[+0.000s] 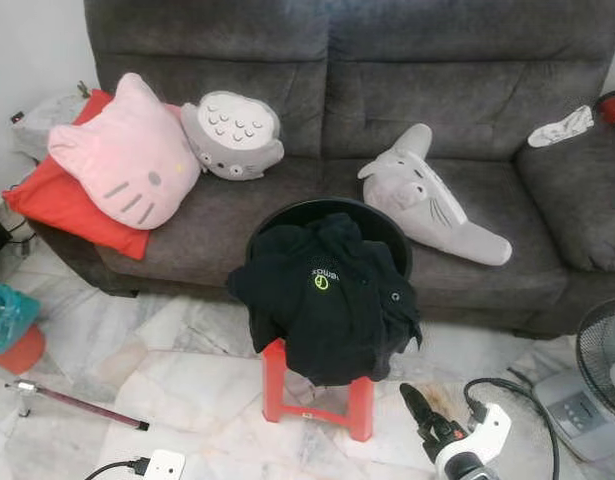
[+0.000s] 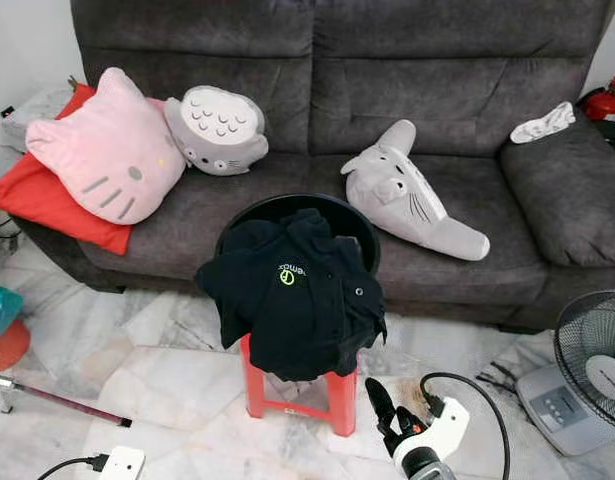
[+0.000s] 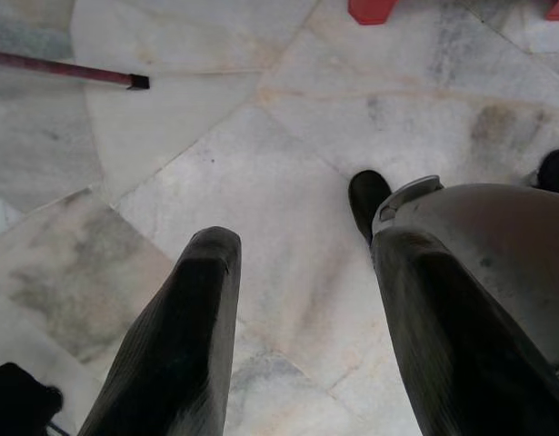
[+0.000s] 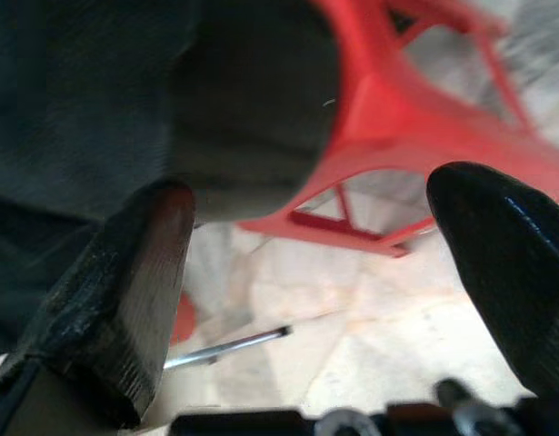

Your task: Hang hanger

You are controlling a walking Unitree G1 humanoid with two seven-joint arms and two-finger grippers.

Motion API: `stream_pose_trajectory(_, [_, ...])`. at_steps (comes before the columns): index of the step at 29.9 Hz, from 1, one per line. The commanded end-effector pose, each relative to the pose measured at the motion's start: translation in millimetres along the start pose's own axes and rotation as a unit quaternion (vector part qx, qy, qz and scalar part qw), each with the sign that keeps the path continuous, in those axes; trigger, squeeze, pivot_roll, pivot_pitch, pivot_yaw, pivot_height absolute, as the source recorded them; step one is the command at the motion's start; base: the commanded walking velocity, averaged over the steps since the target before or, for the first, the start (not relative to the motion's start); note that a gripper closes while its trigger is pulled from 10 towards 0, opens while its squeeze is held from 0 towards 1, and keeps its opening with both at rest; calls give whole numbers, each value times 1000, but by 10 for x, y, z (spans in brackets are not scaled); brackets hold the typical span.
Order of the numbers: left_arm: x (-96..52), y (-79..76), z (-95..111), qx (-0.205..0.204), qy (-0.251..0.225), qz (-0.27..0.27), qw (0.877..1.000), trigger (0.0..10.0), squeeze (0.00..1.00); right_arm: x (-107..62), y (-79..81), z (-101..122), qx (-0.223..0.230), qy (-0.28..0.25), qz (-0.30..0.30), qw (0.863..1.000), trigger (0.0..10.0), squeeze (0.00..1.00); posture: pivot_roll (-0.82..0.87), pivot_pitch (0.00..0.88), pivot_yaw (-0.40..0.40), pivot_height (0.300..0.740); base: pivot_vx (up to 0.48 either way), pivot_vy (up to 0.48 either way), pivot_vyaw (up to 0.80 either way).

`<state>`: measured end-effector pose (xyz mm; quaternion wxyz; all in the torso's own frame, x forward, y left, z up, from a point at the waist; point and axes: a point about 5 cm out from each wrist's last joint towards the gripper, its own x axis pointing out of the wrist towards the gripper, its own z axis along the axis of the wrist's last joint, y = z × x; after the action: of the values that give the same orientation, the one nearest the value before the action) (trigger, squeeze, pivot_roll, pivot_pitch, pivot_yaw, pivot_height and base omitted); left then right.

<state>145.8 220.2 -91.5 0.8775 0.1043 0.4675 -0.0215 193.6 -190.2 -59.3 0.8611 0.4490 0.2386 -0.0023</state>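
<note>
Both head cameras looked forward and down at a dark grey fabric sofa (image 1: 387, 110) across the upper frame, with a red plastic stool (image 1: 317, 395) at lower centre. The left wrist camera faced straight down, close to the pale marble floor (image 3: 261, 136). The right wrist camera sat close beside the same stool.

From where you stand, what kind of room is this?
Most likely a home living room: a grey sofa with plush cushions, a marble-tile floor, and a standing fan. A black shirt sits on a red stool.

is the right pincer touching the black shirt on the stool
Apart. The left eye view shows floor between the right pincer and the black shirt.
</note>
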Motion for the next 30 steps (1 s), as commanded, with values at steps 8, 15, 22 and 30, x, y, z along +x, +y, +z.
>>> stream_pose_trajectory(8, [-24,71,-82,9,17,19,1000,10000,0,65,93,104,20,-13,69,997,10000,0,-42,0,74,740,0,0,0])
stream_pose_trajectory(15, [-25,88,-78,9,16,23,1000,10000,0,90,105,244,32,-36,84,995,10000,0,-32,0,75,740,0,0,0])
stream_pose_trajectory(22, [-25,105,-66,12,12,28,999,10000,0,106,114,333,18,-39,92,995,10000,0,-14,11,80,740,0,0,0])
stream_pose_trajectory(30, [-27,133,-58,19,10,38,999,10000,0,157,253,142,24,4,151,988,10000,0,7,29,89,740,0,0,0])
